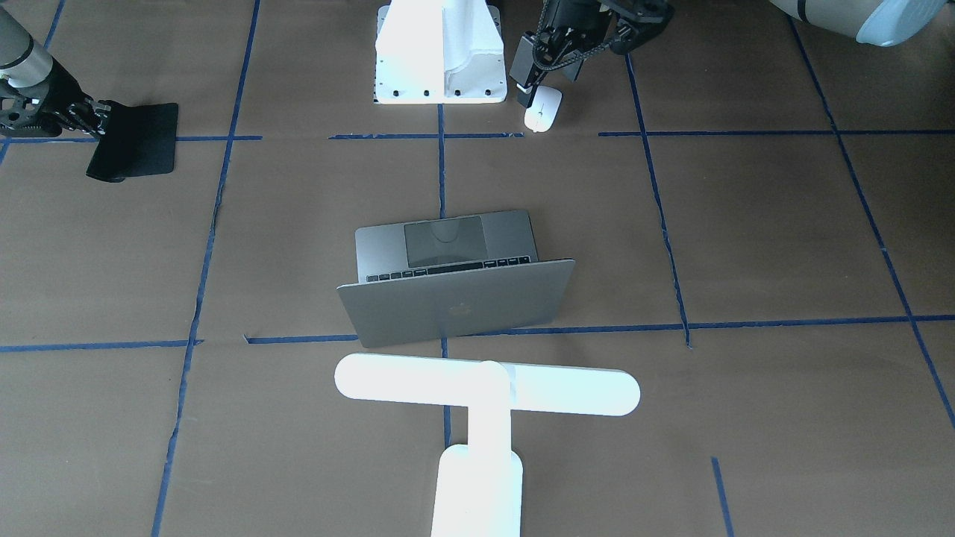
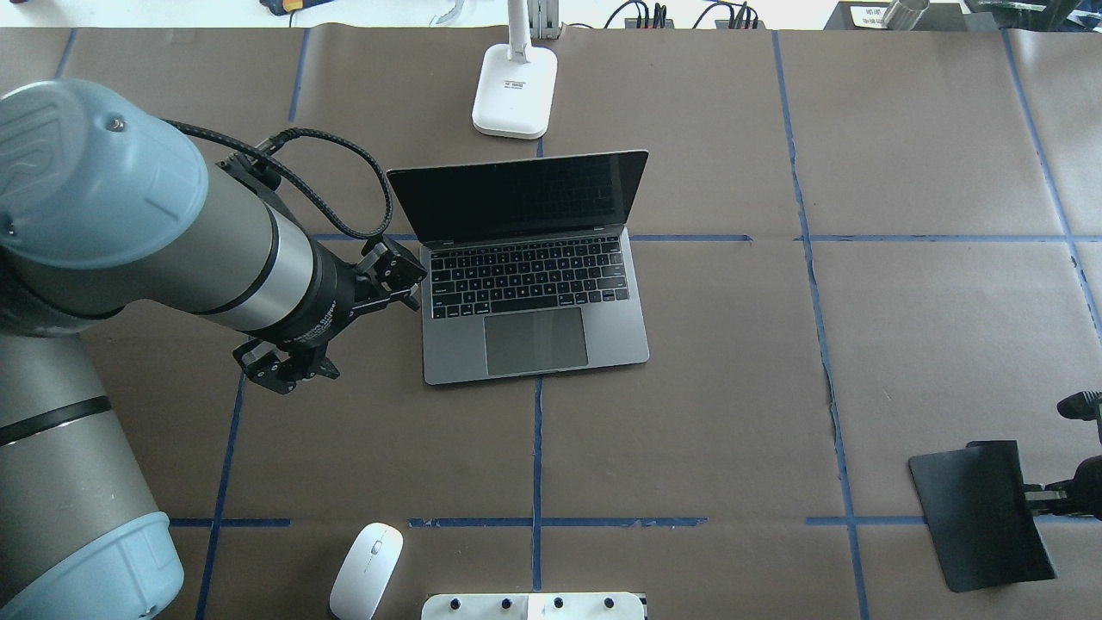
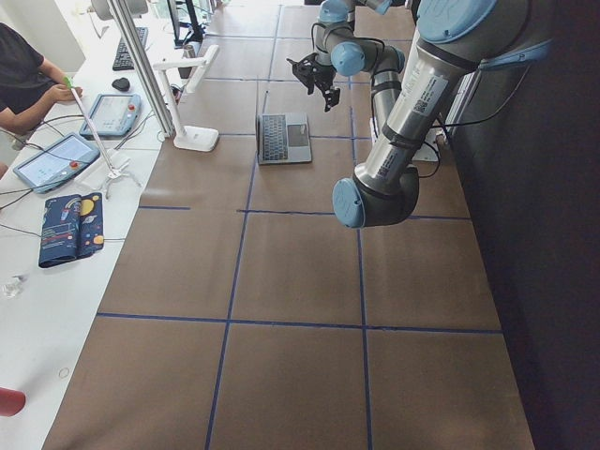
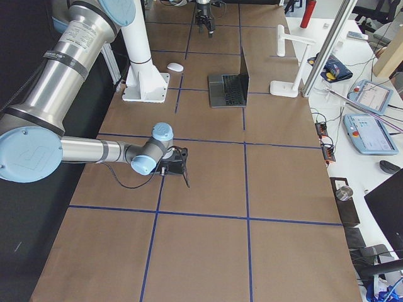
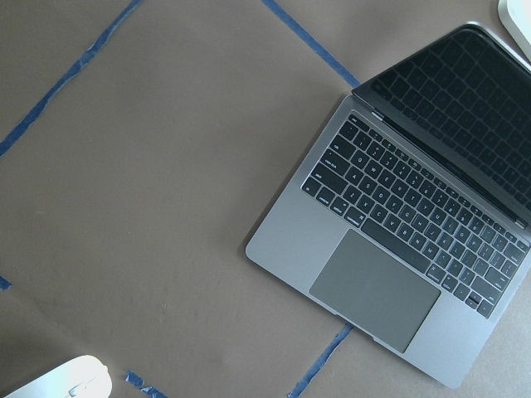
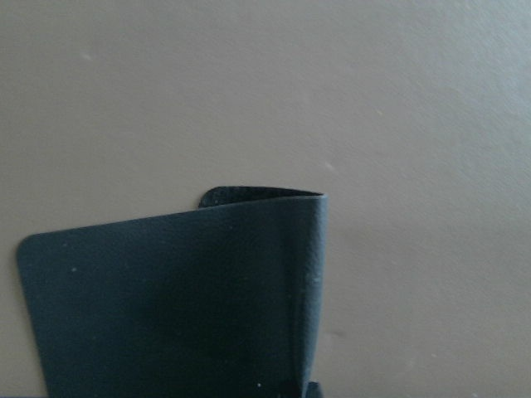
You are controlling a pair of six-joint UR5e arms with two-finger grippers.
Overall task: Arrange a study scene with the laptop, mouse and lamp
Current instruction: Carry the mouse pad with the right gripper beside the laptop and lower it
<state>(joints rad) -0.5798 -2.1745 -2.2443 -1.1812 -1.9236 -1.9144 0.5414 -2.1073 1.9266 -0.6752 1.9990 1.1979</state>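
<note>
The silver-grey laptop [image 1: 455, 298] stands open at the table's middle [image 2: 534, 293], screen dark. The white lamp [image 1: 485, 391] stands behind it at the far edge, with its base [image 2: 515, 90] on the table. The white mouse [image 2: 368, 560] lies near the robot's base, also at the left wrist view's bottom corner [image 5: 62, 381]. My left gripper [image 2: 344, 323] hovers open and empty above the table, left of the laptop. My right gripper [image 2: 1042, 495] is shut on the edge of a black mat [image 2: 977, 512], which bends upward [image 6: 166, 298].
A white flared block with bolt holes [image 1: 440, 56] stands at the near edge beside the mouse. Blue tape lines cross the brown table cover [image 2: 732, 387]. Tablets and an operator sit past the far edge in the side views.
</note>
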